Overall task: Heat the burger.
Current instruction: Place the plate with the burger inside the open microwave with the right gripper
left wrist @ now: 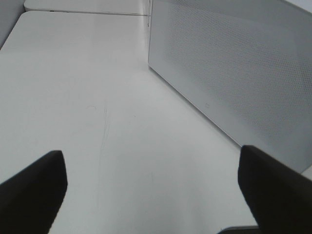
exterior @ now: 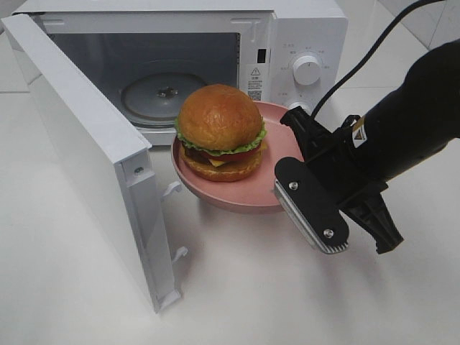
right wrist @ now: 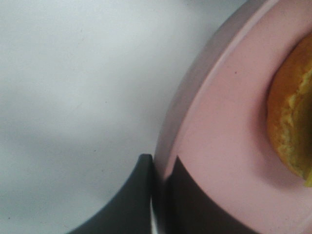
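Burger point(exterior: 219, 133), round, with a glossy golden-brown bun, green lettuce and dark patty layers, sits upright on a flat pink round plate point(exterior: 241, 192) just in front of the oven mouth, not inside it. Left gripper point(left wrist: 153, 195): jaws wide apart, holding nothing, above the white table point(exterior: 237, 287) beside a perforated white wall, apparently the oven's casing; it does not appear in the high view. White hinged door point(exterior: 86, 144), at 9 o'clock of the burger, stands fully open. Round glass turntable point(exterior: 154, 93), at 11 o'clock of the burger, is bare. White boxy microwave oven point(exterior: 309, 36) carries a round white dial point(exterior: 307, 68) at 2 o'clock of the burger. Right gripper point(right wrist: 160, 178), at 4 o'clock of the plate, is pinched tight on the plate's rim; the plate appears to be raised off the table. Assessment: door opening and plate pickup are done. Outstanding: setting the plate on the turntable, releasing it, shutting the door and turning the dial.
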`<state>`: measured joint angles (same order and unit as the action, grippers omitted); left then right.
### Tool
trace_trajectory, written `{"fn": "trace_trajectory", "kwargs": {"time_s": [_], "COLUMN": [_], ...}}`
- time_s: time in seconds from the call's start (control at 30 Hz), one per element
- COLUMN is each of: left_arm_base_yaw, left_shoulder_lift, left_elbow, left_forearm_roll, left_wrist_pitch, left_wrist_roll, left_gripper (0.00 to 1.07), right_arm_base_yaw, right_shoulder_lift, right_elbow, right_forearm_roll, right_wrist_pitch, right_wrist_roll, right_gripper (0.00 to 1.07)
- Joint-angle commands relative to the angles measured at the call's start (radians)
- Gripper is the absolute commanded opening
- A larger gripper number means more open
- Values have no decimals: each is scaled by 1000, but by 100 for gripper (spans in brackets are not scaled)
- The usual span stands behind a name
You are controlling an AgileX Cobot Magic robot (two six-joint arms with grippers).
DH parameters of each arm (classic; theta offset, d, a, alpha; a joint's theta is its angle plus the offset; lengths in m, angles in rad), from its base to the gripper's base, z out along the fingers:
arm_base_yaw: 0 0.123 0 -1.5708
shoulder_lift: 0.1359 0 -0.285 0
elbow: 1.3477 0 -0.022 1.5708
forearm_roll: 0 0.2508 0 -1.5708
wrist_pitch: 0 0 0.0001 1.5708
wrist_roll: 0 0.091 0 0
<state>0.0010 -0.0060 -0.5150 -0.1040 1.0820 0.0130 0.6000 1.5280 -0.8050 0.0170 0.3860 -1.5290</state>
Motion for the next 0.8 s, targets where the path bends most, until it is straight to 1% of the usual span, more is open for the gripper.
{"fn": "trace_trajectory", "kwargs": {"time_s": [0.03,0.07,0.13,0.23,0.4,0.47,0.57,0.63,0.77,0.8], "left_arm_base_yaw": [3,3,3,3,3,3,3,3,3,3], "left_shoulder_lift": [-14,-14,-14,-14,-14,-14,-14,-14,-14,-14], "left_elbow": [-1,-1,-1,-1,-1,-1,-1,-1,-1,-1], "left_forearm_roll": [-5,-5,-5,-5,-5,-5,-5,-5,-5,-5], "left_wrist_pitch": [-12,-12,-12,-12,-12,-12,-12,-12,-12,-12], "left_wrist_roll": [-1,-1,-1,-1,-1,-1,-1,-1,-1,-1], "left_gripper": [87,87,87,87,87,87,87,87,87,87], "right_arm_base_yaw": [2,2,2,2,2,2,2,2,2,2], "right_shoulder_lift": [17,17,43,50,90,127,134,169,202,219], "right_elbow": [-40,-40,-73,-83,-134,-182,-194,-244,-281,-306], "right_forearm_roll": [15,15,15,16,53,81,97,129,133,139], "right_wrist_pitch": [-52,-52,-50,-50,-17,10,13,37,50,54], "right_wrist_roll": [4,4,4,4,-3,-41,-52,-79,-79,-79], "right_gripper": [0,0,0,0,0,0,0,0,0,0]}}
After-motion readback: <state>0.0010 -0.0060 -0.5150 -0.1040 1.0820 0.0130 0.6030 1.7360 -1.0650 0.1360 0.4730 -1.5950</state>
